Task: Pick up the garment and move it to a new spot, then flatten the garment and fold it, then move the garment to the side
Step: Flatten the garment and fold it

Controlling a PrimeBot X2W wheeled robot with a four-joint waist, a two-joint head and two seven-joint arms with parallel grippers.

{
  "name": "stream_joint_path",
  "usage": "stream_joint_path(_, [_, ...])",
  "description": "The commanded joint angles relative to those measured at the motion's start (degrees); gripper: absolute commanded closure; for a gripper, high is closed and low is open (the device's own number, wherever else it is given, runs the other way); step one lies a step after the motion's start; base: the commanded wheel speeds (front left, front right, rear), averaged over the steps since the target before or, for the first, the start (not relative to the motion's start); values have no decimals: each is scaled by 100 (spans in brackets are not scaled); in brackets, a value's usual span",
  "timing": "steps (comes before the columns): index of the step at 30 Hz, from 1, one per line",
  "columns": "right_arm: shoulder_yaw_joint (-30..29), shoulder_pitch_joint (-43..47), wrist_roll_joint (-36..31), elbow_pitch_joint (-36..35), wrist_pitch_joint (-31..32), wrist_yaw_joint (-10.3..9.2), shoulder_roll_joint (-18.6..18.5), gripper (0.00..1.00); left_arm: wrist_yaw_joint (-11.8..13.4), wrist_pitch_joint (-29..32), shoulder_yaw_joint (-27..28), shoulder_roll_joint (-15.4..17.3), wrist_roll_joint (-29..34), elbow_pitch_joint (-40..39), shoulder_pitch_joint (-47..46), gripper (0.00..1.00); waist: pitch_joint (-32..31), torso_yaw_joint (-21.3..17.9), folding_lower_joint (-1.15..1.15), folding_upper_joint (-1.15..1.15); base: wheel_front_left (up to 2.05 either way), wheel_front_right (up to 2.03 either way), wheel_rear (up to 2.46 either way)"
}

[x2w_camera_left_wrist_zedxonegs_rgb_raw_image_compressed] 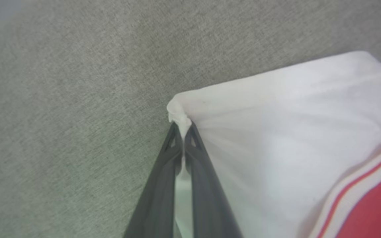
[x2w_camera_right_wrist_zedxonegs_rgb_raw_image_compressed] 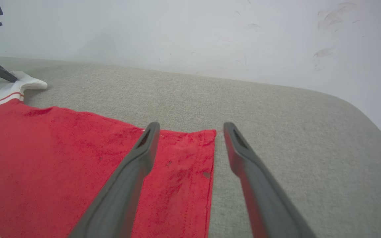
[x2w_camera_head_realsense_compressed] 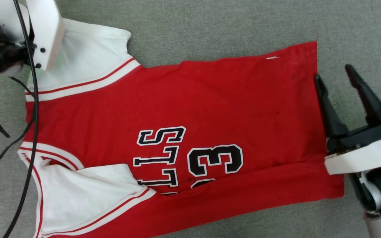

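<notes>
Head view: garment (x2w_camera_head_realsense_compressed: 190, 109) lies flat on the grey table (x2w_camera_head_realsense_compressed: 210, 26), its near edge folded over the lettering. Right claw (x2w_camera_head_realsense_compressed: 333, 72) spreads wide, empty, at its hem. Left claw (x2w_camera_left_wrist_zedxonegs_rgb_raw_image_compressed: 183, 127) pinches its far sleeve corner; black cable (x2w_camera_head_realsense_compressed: 35, 109) crosses its collar end.

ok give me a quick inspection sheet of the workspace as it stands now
surface: grey fabric top, rounded at one corner
job's things: garment spread flat, print up; its lower edge in the head view is folded over, covering part of the lettering
clutter: nothing seen
grippers: left gripper jaws shut on the garment's white sleeve corner; right gripper jaws open, straddling the hem corner, not gripping
cables: black cable hangs from the left arm across the garment's shoulder end
surroundings: pale scuffed wall behind the surface
</notes>
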Motion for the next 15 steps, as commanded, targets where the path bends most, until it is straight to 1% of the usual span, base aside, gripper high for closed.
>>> stream_joint_path(1, [-42,-128,-37,-41,28,-5,-49,0,-5,-1,-112,8,21,61,261,100,-66,48,0,0,0,0,0])
stream_joint_path(5, [-230,-276,-74,-169,235,-5,-239,0,-9,-475,10,-133,-55,-33,173,100,-280,199,0,0,0,0,0])
stream_joint_path(7, [-292,-387,-46,-206,467,-5,-419,0,-10,-648,-12,-193,-52,-96,201,100,-393,291,0,0,0,0,0])
stream_joint_path(11, [-183,-689,147,-140,1321,-5,-946,0,-10,-941,-141,-247,-55,-318,271,100,-583,481,0,0,0,0,0])
stream_joint_path(15, [104,-1064,646,154,2453,-5,-1589,0,-7,-1185,-248,-265,-91,-577,292,100,-689,663,0,0,0,0,0])
